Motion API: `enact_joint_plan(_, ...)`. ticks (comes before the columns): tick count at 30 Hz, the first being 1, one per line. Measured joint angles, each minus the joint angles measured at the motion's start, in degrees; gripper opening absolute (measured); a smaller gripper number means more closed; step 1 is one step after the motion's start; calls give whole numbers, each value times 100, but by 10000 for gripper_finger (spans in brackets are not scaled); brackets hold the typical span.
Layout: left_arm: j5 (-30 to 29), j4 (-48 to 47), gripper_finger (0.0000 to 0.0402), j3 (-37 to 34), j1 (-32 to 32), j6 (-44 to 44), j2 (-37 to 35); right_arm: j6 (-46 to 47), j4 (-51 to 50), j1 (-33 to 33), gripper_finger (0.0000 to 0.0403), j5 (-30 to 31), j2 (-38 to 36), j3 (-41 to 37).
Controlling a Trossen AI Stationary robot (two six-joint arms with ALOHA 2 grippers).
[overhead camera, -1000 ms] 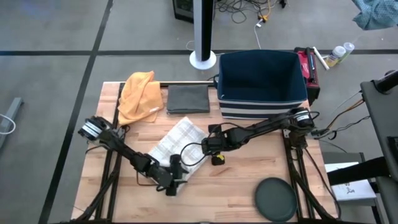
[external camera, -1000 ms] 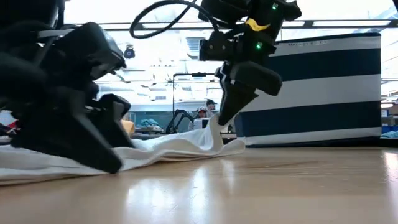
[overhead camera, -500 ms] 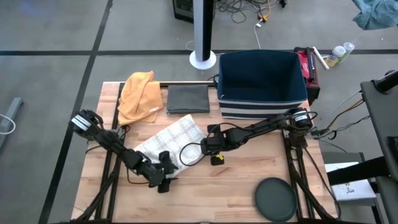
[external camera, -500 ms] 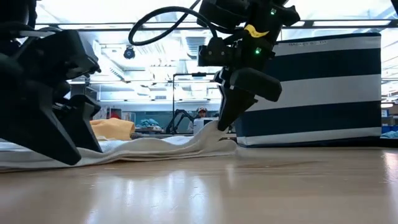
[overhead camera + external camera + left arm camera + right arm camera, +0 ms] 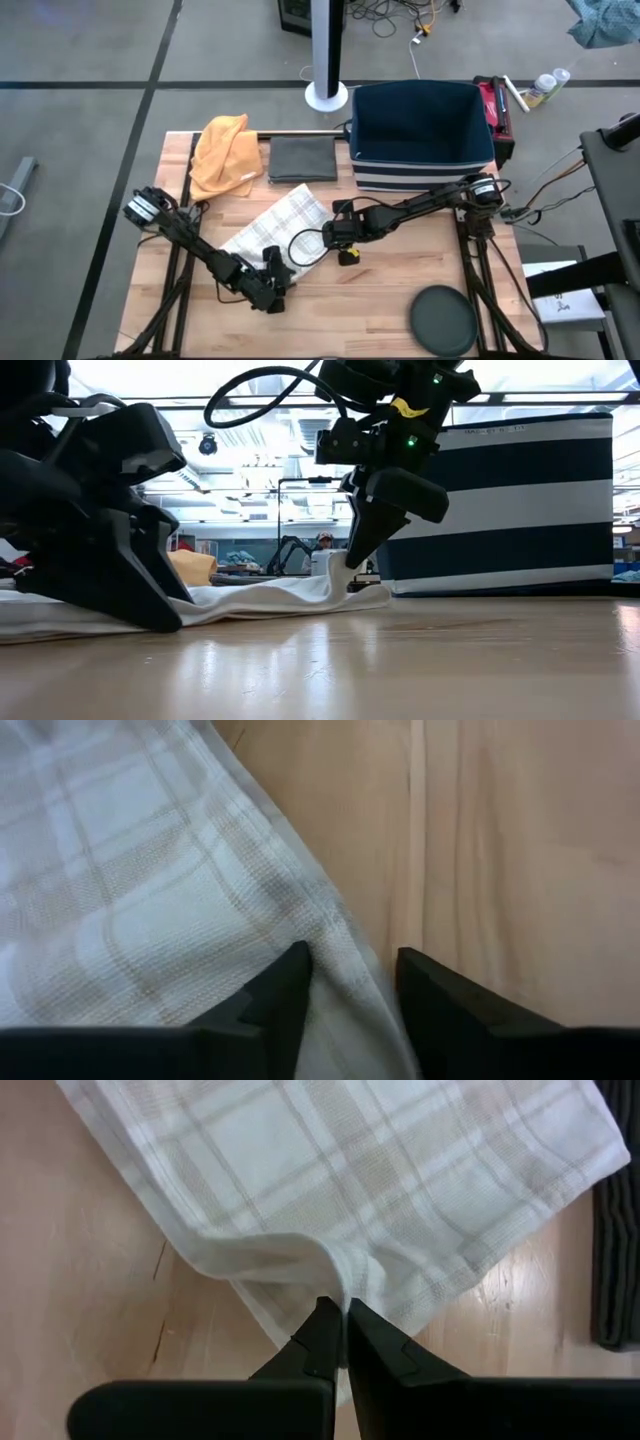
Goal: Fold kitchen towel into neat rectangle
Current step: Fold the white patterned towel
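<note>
A white checked kitchen towel (image 5: 275, 230) is lying slantwise near the middle of the wooden table (image 5: 390, 295), and the surroundings are crowding its far side: an orange cloth (image 5: 224, 153) is sitting at the far left corner, a folded grey cloth (image 5: 302, 158) is resting just beside it, and a navy bin with striped sides (image 5: 420, 135) is occupying the far right, while a dark round lid (image 5: 443, 320) is lying near the front edge. The right gripper (image 5: 333, 234) is pinching the towel's right edge with its fingers shut on a raised fold, which the right wrist view is showing clearly. The left gripper (image 5: 272, 283) is sitting at the towel's front corner, its fingers (image 5: 282, 995) standing partly apart with the hem running between them; whether they are actually gripping it cannot be told. Only the low view is showing the room behind, and faint lettering on the bin's upper band is too small to read.
</note>
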Motion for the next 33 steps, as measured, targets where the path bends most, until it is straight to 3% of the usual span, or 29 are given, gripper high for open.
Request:
enact_joint_plan(11,25,-409,10,-73,9,164,-577,-58,-2,0,8,-2,0,0)
enact_joint_plan(23,379,-722,55,-155,7,352,-1771,-99,0,0,8,-4,0,2)
enact_joint_plan(33,512,-729,39,-171,2,221,-1570,-72,-4,0,8,-9,0,2)
